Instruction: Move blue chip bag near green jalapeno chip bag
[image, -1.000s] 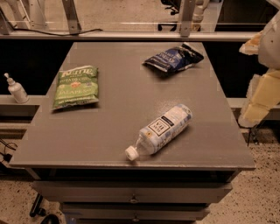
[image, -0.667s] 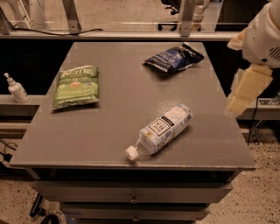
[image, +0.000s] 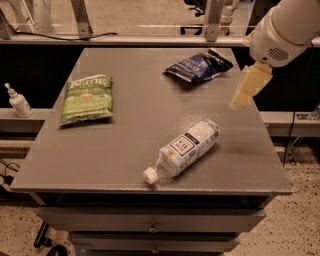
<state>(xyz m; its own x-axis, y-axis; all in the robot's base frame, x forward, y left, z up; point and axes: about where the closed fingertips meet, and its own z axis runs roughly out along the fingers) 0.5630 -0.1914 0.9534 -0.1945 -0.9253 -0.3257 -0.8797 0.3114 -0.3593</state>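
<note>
Gripper poised above the table's right edge, blue chip bag not yet grasped.

The grey table filled the view, and the white arm came in over its far right corner. The green jalapeno chip bag lay flat near the left edge. A clear bottle lay on its side toward the front edge, and the blue chip bag sat crumpled near the far edge, right of centre. The gripper hung in the air just right of that bag, touching nothing, and it was fully open. The step would likely go best by descending on the bag's raised crinkled middle, lifting clear, then crossing leftward behind the bottle.
</note>
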